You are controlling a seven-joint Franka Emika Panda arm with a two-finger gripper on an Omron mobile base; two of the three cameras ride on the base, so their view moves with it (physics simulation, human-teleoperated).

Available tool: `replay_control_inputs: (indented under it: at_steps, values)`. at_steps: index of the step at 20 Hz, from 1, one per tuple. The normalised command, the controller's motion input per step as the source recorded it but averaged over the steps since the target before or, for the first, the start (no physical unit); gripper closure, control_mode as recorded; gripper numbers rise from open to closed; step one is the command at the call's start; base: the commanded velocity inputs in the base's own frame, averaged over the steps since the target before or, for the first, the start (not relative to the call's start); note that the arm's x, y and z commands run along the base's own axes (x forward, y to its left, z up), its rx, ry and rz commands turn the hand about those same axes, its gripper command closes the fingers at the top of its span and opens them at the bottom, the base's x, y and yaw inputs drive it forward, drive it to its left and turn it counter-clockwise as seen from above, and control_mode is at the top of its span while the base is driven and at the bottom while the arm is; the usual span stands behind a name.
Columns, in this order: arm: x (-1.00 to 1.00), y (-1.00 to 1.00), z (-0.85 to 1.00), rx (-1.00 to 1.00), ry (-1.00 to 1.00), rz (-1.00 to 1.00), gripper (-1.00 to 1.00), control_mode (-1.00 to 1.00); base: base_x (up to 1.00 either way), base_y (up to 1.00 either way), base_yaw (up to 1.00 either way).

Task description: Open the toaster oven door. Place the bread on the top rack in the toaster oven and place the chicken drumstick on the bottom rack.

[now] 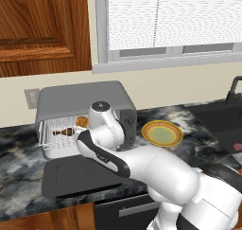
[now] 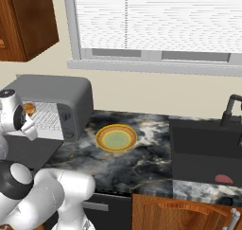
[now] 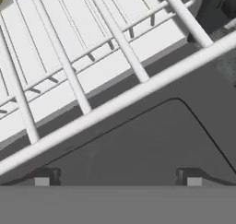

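Note:
The toaster oven (image 1: 85, 99) (image 2: 52, 94) stands at the back left of the counter. Its door (image 1: 78, 177) (image 2: 21, 153) (image 3: 138, 144) lies folded down flat in front. White wire racks (image 1: 49, 132) (image 2: 46, 116) fill the opening. The golden bread (image 1: 82, 122) (image 2: 29, 108) sits high near the opening's middle. The brown chicken drumstick (image 1: 66, 131) lies a little lower, near the middle. My gripper (image 3: 117, 181) is open with nothing between its fingers. It hovers just over the door, facing the front bar of a rack (image 3: 115, 103). I cannot tell which rack that is.
A yellow plate (image 1: 162, 133) (image 2: 116, 138) with a green centre lies on the marble counter right of the oven. A dark sink (image 2: 203, 148) with a black faucet (image 2: 230, 108) is at the far right. My own arm hides the oven's lower right part.

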Motion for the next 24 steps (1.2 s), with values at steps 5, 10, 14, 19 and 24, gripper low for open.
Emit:
replay_control_inputs:
  at_steps: [5, 10, 14, 19, 24]
  values:
    - [0.27, 0.05, 0.00, 0.00, 0.10, -0.08, -1.00, -1.00, 0.00, 0.00, 0.00]
    - [0.28, 0.16, -0.02, 0.00, 0.08, -0.10, -1.00, -1.00, 0.00, 0.00, 0.00]
    - [0.23, 0.14, -0.03, 0.00, 0.11, -0.11, -1.00, -1.00, 0.00, 0.00, 0.00]
    - [0.12, 0.16, -0.08, 0.00, 0.14, -0.10, -1.00, -1.00, 0.00, 0.00, 0.00]
    - [0.08, 0.16, -0.10, 0.00, 0.15, -0.09, -1.00, -1.00, 0.00, 0.00, 0.00]
